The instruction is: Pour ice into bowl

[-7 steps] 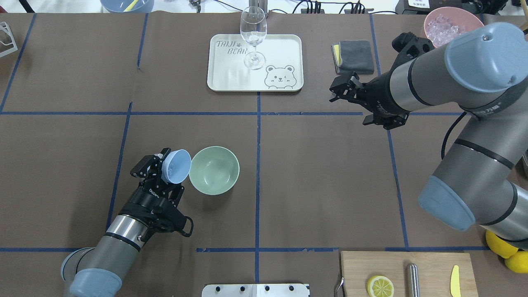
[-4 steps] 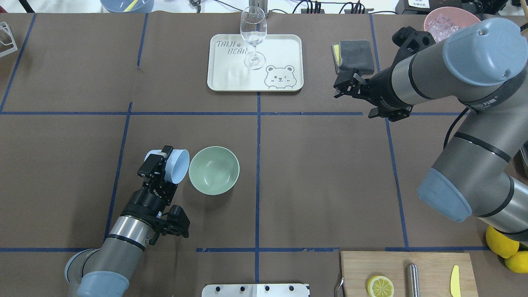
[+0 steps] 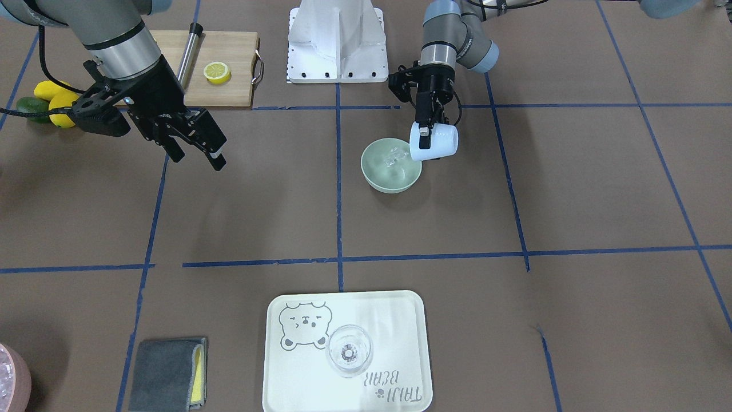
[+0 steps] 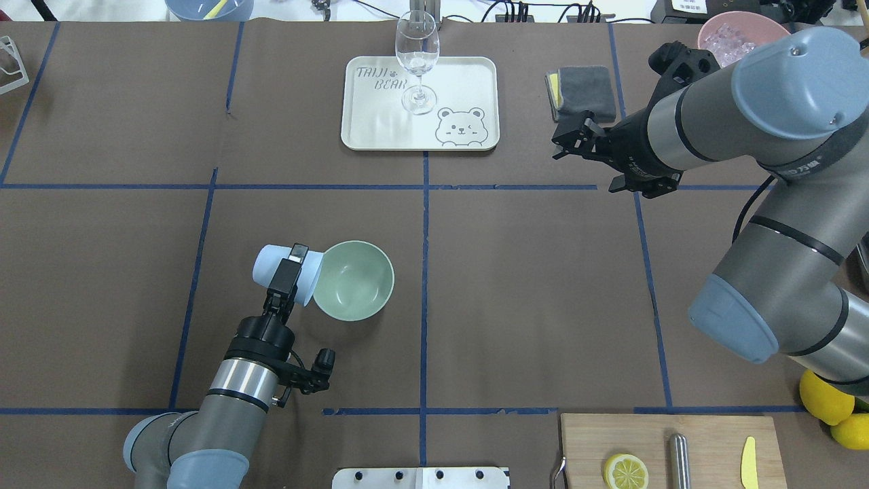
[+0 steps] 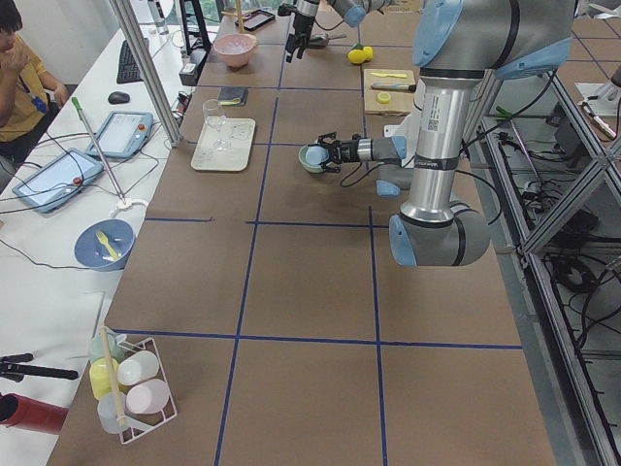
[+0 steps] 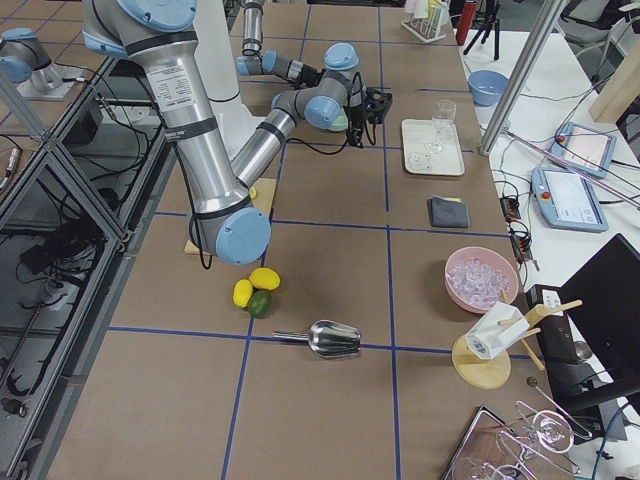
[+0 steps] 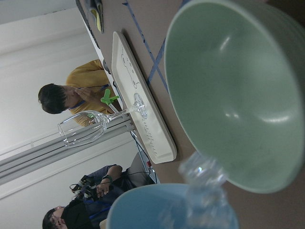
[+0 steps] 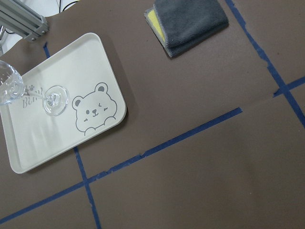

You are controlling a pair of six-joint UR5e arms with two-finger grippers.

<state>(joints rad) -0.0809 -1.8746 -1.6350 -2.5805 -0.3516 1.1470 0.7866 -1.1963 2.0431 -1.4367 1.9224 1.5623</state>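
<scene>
Front-facing view: the left claw (image 3: 424, 133) pinches the blue cup (image 3: 436, 142), tipped sideways over the bowl's (image 3: 377, 174) rim; some ice (image 3: 394, 156) is just tumbling out.

Overhead view: the cup's mouth barely overlaps that rim, so cubes could bounce onto the table (image 4: 529, 285). The right claw (image 4: 569, 139), spread and empty, hovers well apart, near the cloth (image 4: 585, 92). The tray (image 4: 468, 81) and glass (image 4: 416, 61) stand clear.

Left wrist view: cubes crowd the cup's lip.

Left arm (image 4: 227, 407) and right arm (image 4: 781, 122): silver-grey tubes, pale blue joint caps, black bands; black cable (image 4: 740, 219) on the right.
</scene>
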